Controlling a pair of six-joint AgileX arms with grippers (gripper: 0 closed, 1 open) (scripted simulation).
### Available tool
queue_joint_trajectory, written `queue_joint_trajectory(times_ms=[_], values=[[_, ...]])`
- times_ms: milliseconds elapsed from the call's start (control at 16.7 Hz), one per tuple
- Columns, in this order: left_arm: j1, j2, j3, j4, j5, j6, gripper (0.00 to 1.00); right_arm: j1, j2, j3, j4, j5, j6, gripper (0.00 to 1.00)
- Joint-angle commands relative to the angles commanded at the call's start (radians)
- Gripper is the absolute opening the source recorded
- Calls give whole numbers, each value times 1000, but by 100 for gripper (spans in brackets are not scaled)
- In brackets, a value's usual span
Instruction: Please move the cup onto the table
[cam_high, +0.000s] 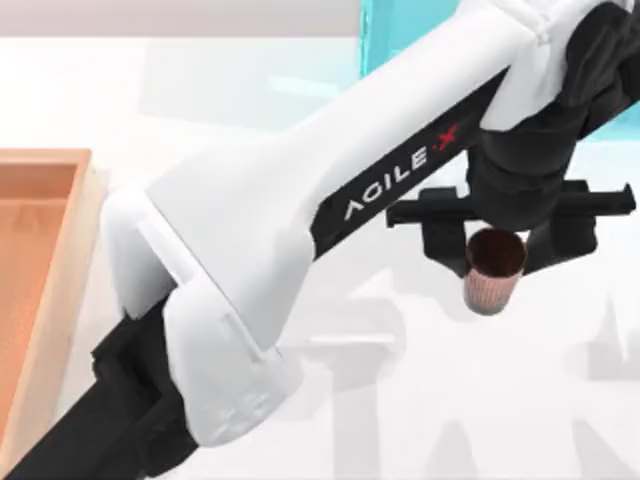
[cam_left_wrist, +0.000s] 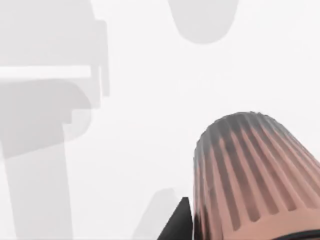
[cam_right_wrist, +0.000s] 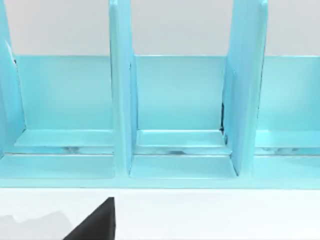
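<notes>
At the top view's left edge, an orange-brown wooden tray (cam_high: 40, 290) with a raised rim is seen; its visible inside is bare. The white counter (cam_high: 420, 400) extends rightward from it, crossed by grey shadows.

The left arm is stretched diagonally across the counter, from lower left toward upper right, and much of the middle of the counter is hidden beneath it. Its left hand (cam_high: 497, 262) is located right of centre, pinching the cup (cam_high: 493, 270) — a reddish-brown ribbed tumbler, held upright with its dark inside showing. In the left wrist view the cup's ribbed wall (cam_left_wrist: 250, 175) is seen with bare counter behind it; whether its base touches the counter cannot be told.

A turquoise shelf unit (cam_high: 395, 35) stands at the far edge, partly covered by the arm. In the right wrist view its compartments (cam_right_wrist: 180, 100) are faced at close range — upright dividers between them, nothing visible inside. Whether the right hand is spread or pressed together cannot be told.
</notes>
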Motion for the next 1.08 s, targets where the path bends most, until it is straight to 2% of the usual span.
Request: queue_joint_trajectory(times_ms=[420, 600, 840, 1080], values=[[-7, -151, -474, 228, 0, 0, 0, 0, 0, 0, 0, 0, 0, 100], [-9, -181, -548, 275, -1, -1, 0, 0, 0, 0, 0, 0, 0, 100], [-9, -182, -551, 277, -1, -1, 0, 0, 0, 0, 0, 0, 0, 100], [-9, -182, -551, 277, -1, -1, 30, 0, 0, 0, 0, 0, 0, 100]])
